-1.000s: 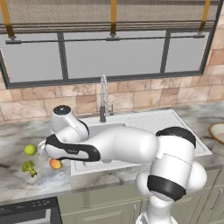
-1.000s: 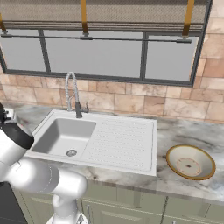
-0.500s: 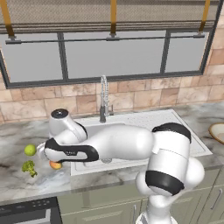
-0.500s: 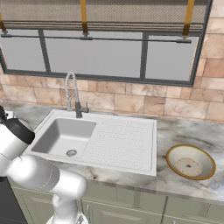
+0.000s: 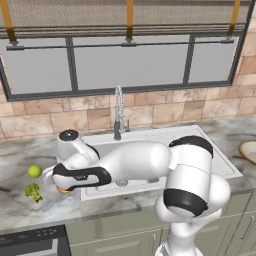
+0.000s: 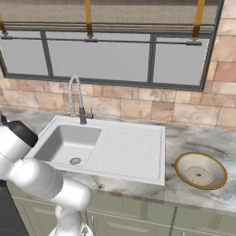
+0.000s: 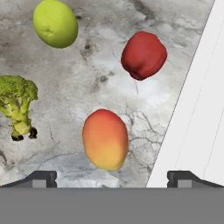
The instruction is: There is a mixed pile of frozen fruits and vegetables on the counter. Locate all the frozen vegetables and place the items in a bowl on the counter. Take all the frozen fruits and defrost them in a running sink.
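Left base view: my arm reaches left of the white rectangular sink [image 5: 150,145], beside a round yellow-green fruit [image 5: 34,171] and green broccoli floret [image 5: 33,192] on the veined marble desk [image 5: 20,210].

Right base view: the shallow tan bowl [image 6: 201,170] sits right of the sink.

Hand view: my gripper [image 7: 111,178], jaws spread wide and empty, hovers over the orange-yellow fruit [image 7: 105,139]; the glossy red piece [image 7: 143,55] lies beyond.

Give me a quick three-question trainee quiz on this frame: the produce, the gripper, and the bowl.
1. True or false: the gripper is shut on the orange-red fruit.
2. In the hand view, which piece lies nearest the sink edge: A) broccoli, B) red piece, C) yellow-green fruit?
3. Fill in: the bowl holds ____ produce.

Key: 1 false, the jaws stand open above it. 2 B. 3 no.
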